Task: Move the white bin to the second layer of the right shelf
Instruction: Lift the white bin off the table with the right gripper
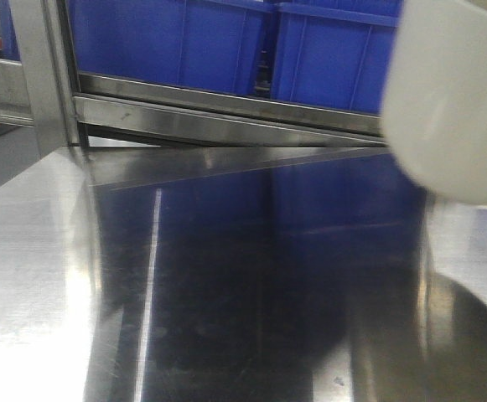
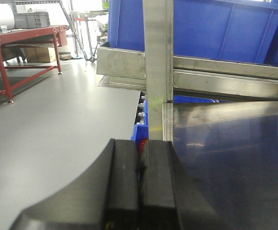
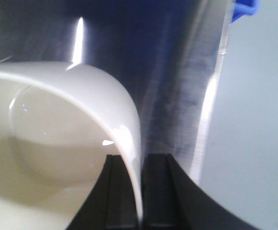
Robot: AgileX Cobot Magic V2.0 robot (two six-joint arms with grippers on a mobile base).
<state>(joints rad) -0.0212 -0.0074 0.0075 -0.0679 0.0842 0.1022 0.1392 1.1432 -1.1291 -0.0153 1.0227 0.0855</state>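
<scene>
The white bin is a glossy cream tub held off the steel deck at the upper right of the front view. In the right wrist view its inside and rim fill the left half. My right gripper is shut on the bin's wall, one finger inside and one outside. My left gripper is shut and empty, low by the left edge of the steel deck, facing an upright steel post. A row of small grey rollers is in view behind the post.
A flat stainless deck spreads below the bin. Behind it a steel rack rail carries blue crates. Another blue crate sits lower behind the post. A red-framed table stands far left on the grey floor.
</scene>
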